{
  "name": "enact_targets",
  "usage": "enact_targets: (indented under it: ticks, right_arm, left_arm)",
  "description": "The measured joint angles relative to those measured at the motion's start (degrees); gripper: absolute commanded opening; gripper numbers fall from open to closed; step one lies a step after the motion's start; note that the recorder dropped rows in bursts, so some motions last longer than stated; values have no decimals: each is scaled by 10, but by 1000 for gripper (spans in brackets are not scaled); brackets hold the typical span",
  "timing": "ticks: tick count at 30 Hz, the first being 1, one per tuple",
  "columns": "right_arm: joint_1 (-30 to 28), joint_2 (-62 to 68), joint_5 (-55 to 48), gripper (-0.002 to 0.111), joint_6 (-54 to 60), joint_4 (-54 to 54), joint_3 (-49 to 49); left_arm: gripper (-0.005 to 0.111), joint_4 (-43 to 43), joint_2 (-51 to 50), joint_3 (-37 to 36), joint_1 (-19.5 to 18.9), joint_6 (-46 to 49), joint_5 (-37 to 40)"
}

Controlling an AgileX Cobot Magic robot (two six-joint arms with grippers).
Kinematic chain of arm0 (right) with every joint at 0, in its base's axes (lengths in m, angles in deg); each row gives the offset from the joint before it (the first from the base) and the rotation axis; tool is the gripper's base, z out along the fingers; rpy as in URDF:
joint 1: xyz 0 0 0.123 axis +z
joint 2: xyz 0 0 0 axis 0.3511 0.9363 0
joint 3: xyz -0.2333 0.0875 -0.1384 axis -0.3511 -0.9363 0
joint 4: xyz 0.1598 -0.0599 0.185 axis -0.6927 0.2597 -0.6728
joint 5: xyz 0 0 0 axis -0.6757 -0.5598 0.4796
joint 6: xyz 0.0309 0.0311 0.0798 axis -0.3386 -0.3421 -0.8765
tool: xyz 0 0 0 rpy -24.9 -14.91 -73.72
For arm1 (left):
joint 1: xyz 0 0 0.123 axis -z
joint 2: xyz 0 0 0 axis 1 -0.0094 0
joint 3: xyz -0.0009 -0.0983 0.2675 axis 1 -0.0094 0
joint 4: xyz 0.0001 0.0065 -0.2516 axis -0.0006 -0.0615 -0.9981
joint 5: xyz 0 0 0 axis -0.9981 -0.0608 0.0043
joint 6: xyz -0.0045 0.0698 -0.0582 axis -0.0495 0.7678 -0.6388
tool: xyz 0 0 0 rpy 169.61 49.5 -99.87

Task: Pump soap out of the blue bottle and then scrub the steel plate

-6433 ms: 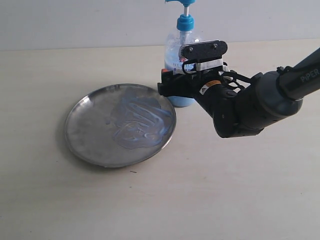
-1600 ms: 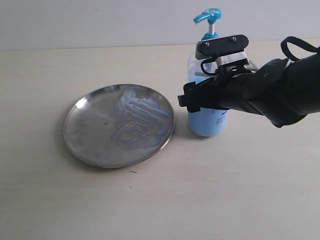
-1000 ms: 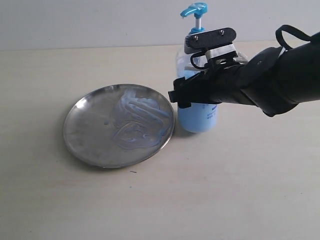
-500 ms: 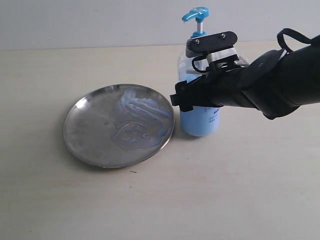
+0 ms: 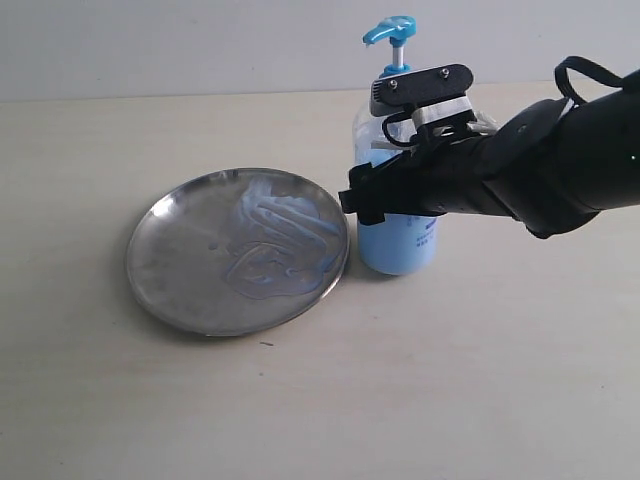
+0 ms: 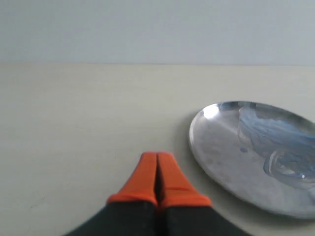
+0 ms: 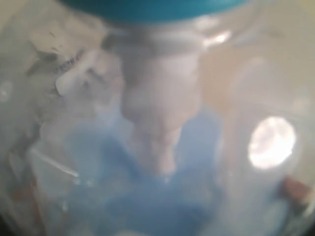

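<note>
Plainly, the work surface is a pale beige table (image 5: 450,380) with a faint, matte grain, and it runs back in a straight line to a bare, light grey wall (image 5: 200,45); soft shadows lie under the things on it. A tiny dark speck (image 5: 265,343) sits on the table just in front of the steel plate (image 5: 180,260). The plate lies flat on the left half of the table, and its low rim catches the light. Pale blue soap (image 5: 280,240) is smeared in streaks and loops over the half of the plate nearer the bottle, while the other half shows bare metal. The blue bottle (image 5: 400,245) stands upright on the table just right of the plate's rim; whether the two touch cannot be told. Its bright blue pump head (image 5: 392,28) is raised, with the spout turned toward the plate's side. The right gripper (image 5: 375,195) reaches in from the right and clasps the bottle around its body, with one black finger crossing the front of the bottle at mid height. In the right wrist view the blue bottle (image 7: 162,123) fills the picture, blurred, with blue liquid in the clear plastic. The left gripper (image 6: 157,160) hangs low over bare table, its orange tips pressed together on nothing. Near it lie the steel plate (image 6: 216,142) and the streaked soap (image 6: 280,142).
</note>
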Motion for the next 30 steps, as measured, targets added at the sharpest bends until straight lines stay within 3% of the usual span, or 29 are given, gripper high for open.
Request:
enact_targets:
  ticks: [11, 19, 23, 30]
  right_arm:
    - [0, 0, -2, 0, 0, 0, 0]
    - [0, 0, -2, 0, 0, 0, 0]
    - [0, 0, -3, 0, 0, 0, 0]
    - [0, 0, -3, 0, 0, 0, 0]
  left_arm:
    - [0, -1, 0, 0, 0, 0, -206]
    - [0, -1, 0, 0, 0, -62, -225]
    - [0, -1, -8, 5, 0, -79, -189]
    - [0, -2, -86, 95, 14, -74, -129]
